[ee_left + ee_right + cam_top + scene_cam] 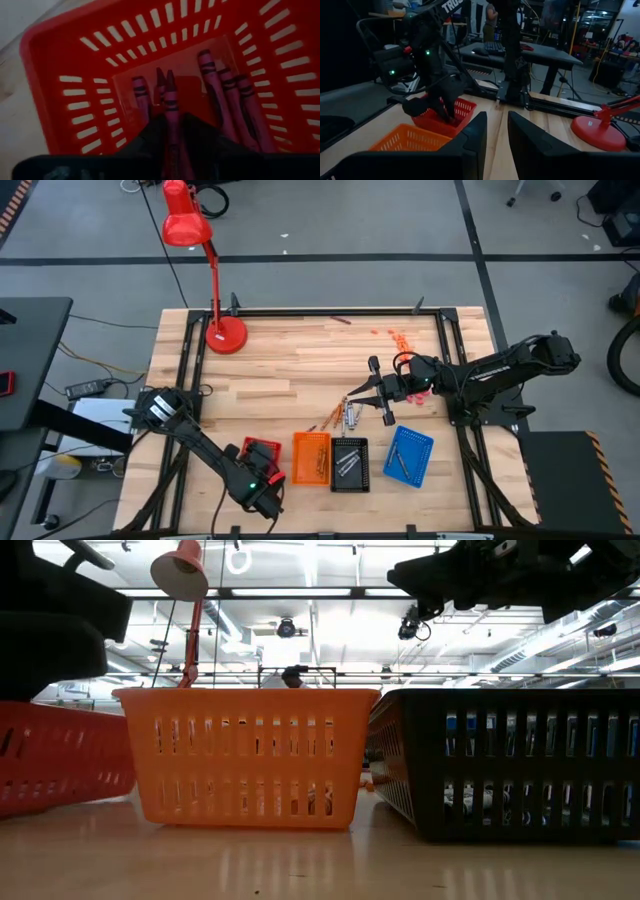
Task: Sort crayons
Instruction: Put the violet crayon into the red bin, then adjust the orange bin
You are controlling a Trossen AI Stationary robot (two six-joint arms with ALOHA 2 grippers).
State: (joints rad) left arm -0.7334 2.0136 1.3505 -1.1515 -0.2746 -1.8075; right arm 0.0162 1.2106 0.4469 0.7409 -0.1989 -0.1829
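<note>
The left end effector [172, 131] reaches down into the red plastic mesh tray [55, 55] at the near left of the pale wooden worktop [300, 360], with a maroon-purple wax crayon [172, 102] between its fingers, above others of that colour on the tray floor. Whether it grips or has let go cannot be told. To finish well, the fingers should spread fully, then lift straight up so nothing drags out. The right end effector [367, 392] hovers with its fingers parted and empty above the loose unsorted crayons [350, 416] just beyond the black mesh tray [311, 457].
</note>
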